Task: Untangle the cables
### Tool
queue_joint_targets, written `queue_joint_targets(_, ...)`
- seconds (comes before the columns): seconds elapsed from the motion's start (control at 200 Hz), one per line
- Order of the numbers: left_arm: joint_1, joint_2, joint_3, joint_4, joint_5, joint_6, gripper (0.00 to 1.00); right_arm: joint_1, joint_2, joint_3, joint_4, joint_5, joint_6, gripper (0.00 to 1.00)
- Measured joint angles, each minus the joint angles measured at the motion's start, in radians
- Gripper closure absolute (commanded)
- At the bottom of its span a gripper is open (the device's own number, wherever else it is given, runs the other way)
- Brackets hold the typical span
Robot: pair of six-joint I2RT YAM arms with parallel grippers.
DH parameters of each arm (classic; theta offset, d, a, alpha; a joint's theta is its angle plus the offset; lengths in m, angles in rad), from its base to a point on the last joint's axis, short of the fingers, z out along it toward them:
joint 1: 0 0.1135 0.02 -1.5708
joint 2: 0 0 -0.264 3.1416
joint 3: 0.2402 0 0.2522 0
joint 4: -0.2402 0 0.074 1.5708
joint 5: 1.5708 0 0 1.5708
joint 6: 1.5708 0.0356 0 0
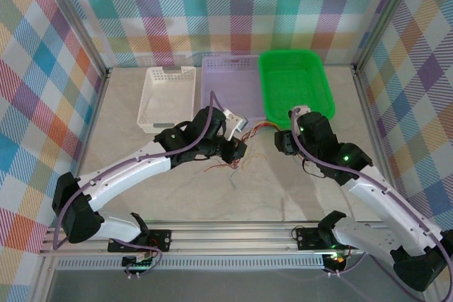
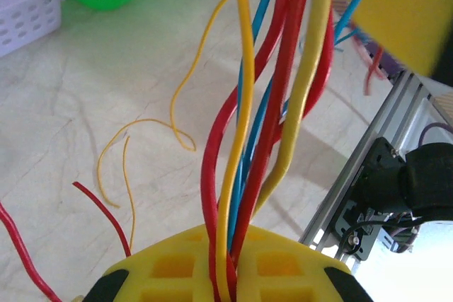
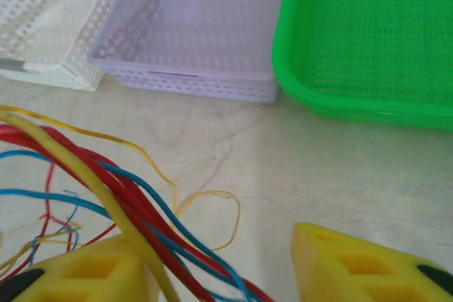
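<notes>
white basket [image 3: 49, 12], lilac basket [image 3: 198, 83], green basket [image 3: 368, 33] abreast, cables [image 3: 120, 189] outside them

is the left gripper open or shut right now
Shut. The left gripper has its yellow fingers closed on the cables: red, yellow and blue strands run out from between them.

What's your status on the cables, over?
Left gripper shut on cables. Right gripper open beside them. Loose ends on table. Green basket beyond, nothing blocking.
</notes>
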Motion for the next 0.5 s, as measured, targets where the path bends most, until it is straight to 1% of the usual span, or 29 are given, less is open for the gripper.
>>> queue_joint_targets(0.18,0.004,0.0,0.0,-0.049,-0.012,-0.001,1.0,-0.002,-0.077,0.005,-0.01,-0.107,0.029,0.44)
queue_joint_targets(0.245,0.004,0.001,0.0,-0.058,-0.016,-0.003,1.0,-0.002,-0.103,0.009,-0.011,-0.142,0.042,0.47)
queue_joint_targets(0.325,0.004,0.002,0.0,-0.07,-0.02,-0.006,1.0,-0.002,-0.13,0.01,-0.008,-0.196,0.06,0.48)
queue_joint_targets(0.425,0.004,0.006,0.0,-0.071,-0.019,-0.011,1.0,-0.002,-0.132,0.008,0.008,-0.272,0.079,0.5)
queue_joint_targets(0.5,0.004,0.008,0.0,-0.071,-0.016,-0.012,1.0,-0.002,-0.108,0.002,0.028,-0.305,0.081,0.5)
